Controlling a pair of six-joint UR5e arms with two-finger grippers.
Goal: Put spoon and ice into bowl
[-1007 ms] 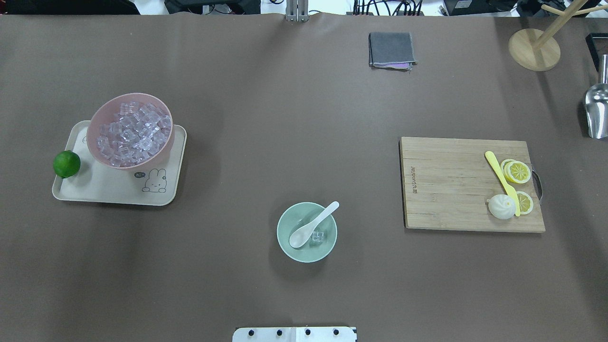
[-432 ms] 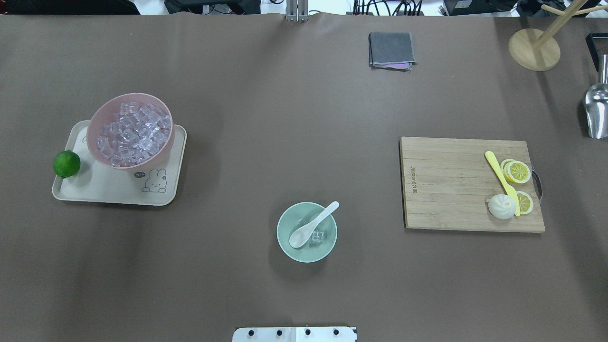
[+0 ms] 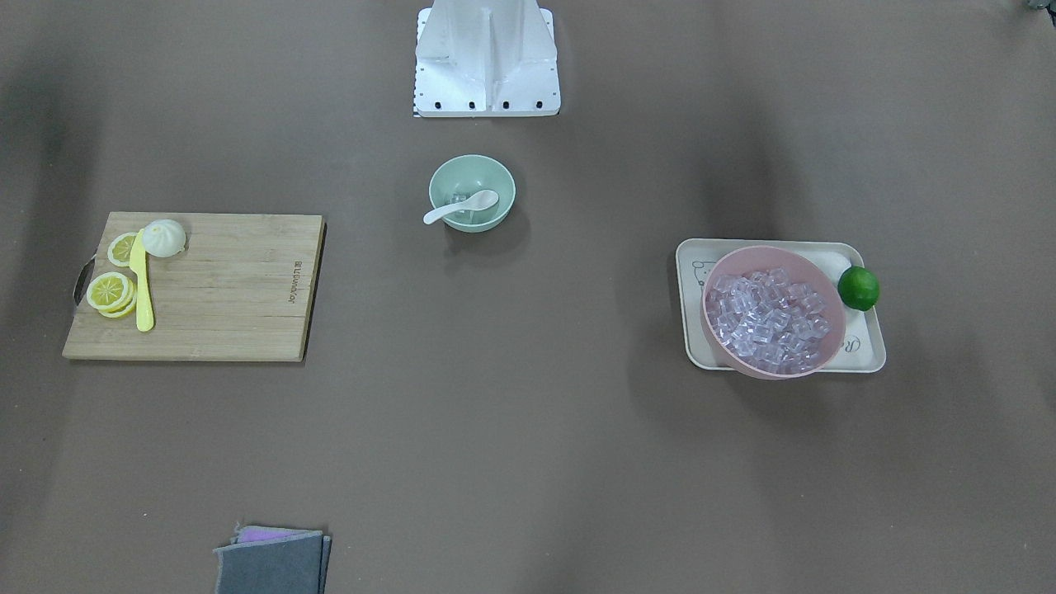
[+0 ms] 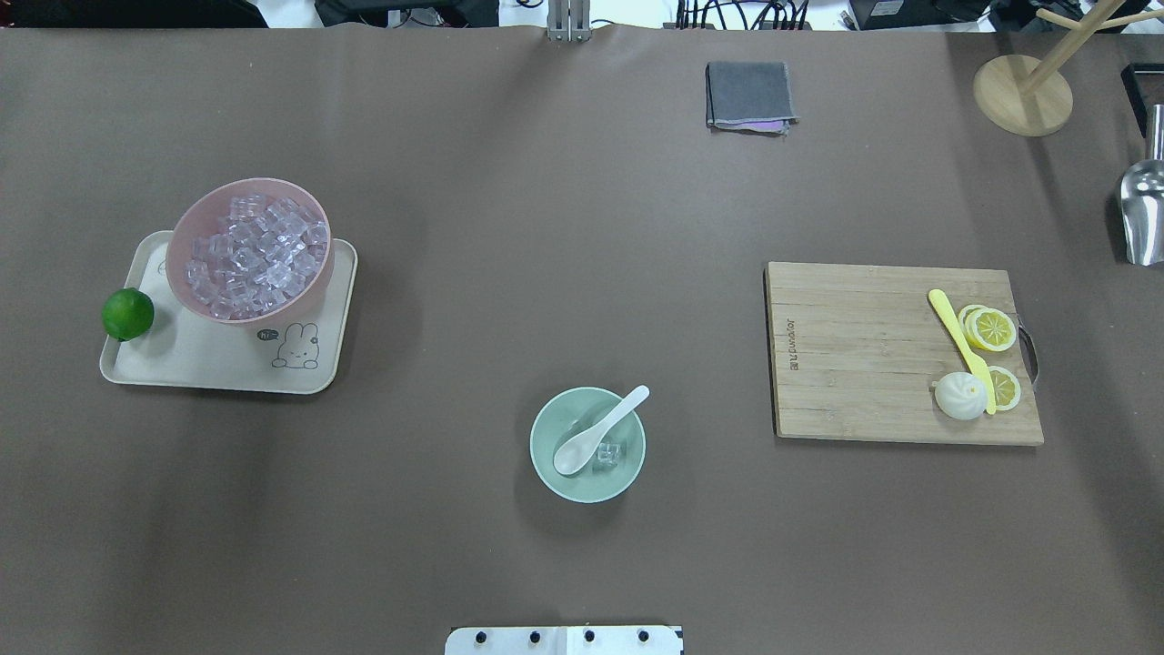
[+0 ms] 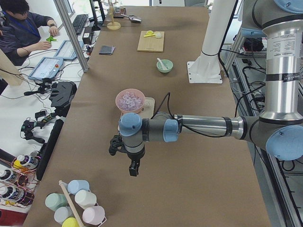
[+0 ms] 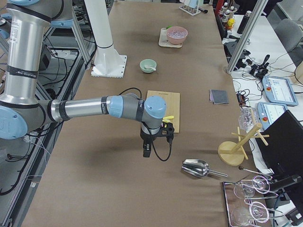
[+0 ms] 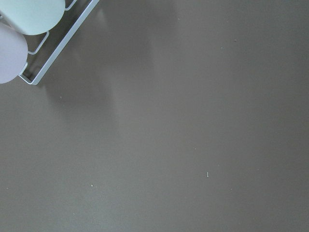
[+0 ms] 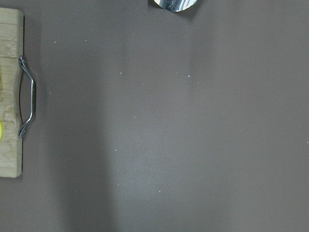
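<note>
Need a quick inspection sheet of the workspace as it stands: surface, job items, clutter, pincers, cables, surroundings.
Surface: brown table cover, no spills seen.
Job's things: spoon lies in the mint bowl, handle over the rim; ice cubes beside its scoop.
Clutter: pink bowl full of ice on tray, lime at its edge; cutting board with lemon slices, yellow knife, bun; grey cloth; metal scoop; wooden stand.
Pincers: left pincer and right pincer hang over bare table at opposite ends; open or shut cannot be told.
Cables: black cable loops at the right wrist; second cable by the left forearm.
Surroundings: operator at a side desk; cups in a rack.
</note>
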